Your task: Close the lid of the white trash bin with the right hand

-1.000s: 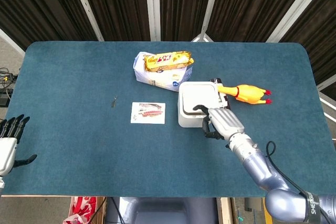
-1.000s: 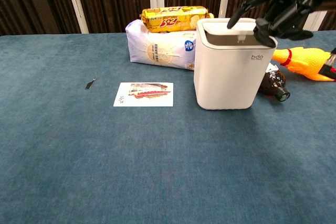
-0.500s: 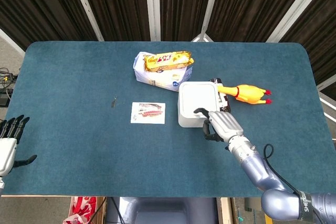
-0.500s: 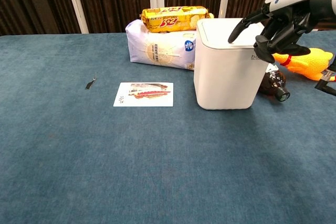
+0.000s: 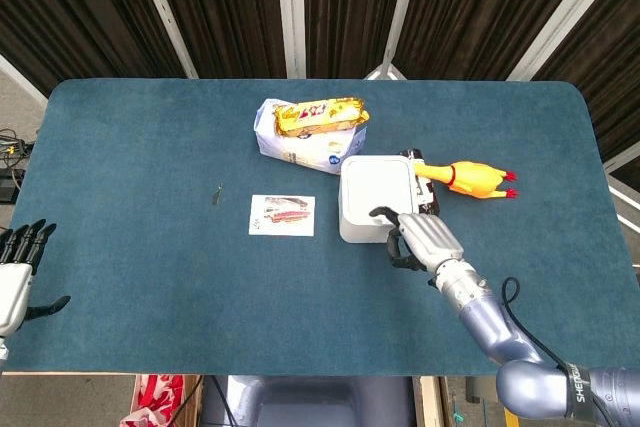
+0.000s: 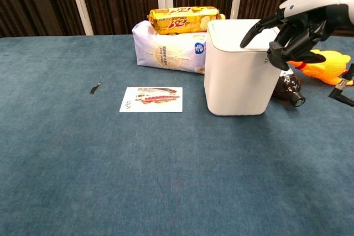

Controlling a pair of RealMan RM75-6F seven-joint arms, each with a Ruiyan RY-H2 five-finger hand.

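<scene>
The white trash bin stands right of the table's middle, its flat lid lying level on top. My right hand hovers at the bin's near right corner, fingers loosely curled and holding nothing. One finger reaches out over the lid's right edge; whether it touches is unclear. My left hand sits at the table's near left edge, fingers spread and empty, seen only in the head view.
A yellow biscuit pack lies on a white bag behind the bin. A rubber chicken and a dark bottle lie right of it. A picture card lies to its left.
The bin's top showed an open well one second ago; the lid now lies flat over it. My right hand has drawn back slightly toward the near right corner.
</scene>
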